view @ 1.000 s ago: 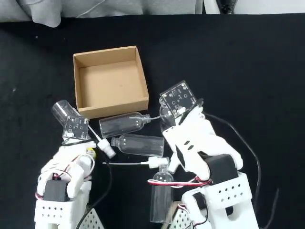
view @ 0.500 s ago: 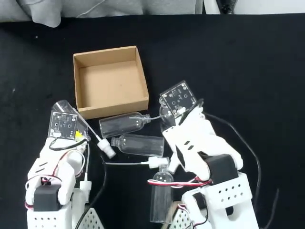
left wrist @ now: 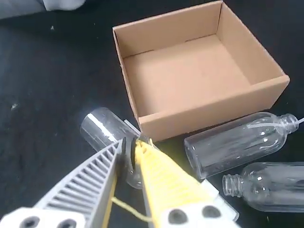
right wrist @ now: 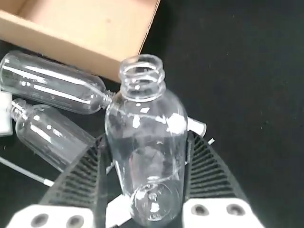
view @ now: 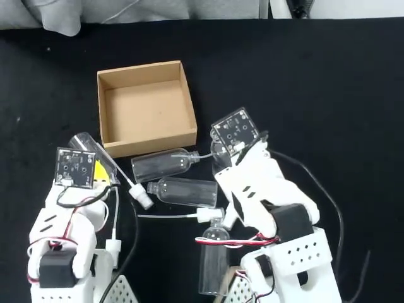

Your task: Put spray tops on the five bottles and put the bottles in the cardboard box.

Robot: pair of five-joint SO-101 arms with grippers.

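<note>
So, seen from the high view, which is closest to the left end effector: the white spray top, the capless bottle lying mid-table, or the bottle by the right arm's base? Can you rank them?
From the left end effector:
1. the white spray top, just beside it, towards the other arm.
2. the capless bottle, lying mid-table beyond that top.
3. the bottle by the right arm's base, farthest.

Robot lab bench: black-covered table (view: 328,76), white left arm (view: 63,233), white right arm (view: 265,189), grey cloth (view: 57,16) behind.
</note>
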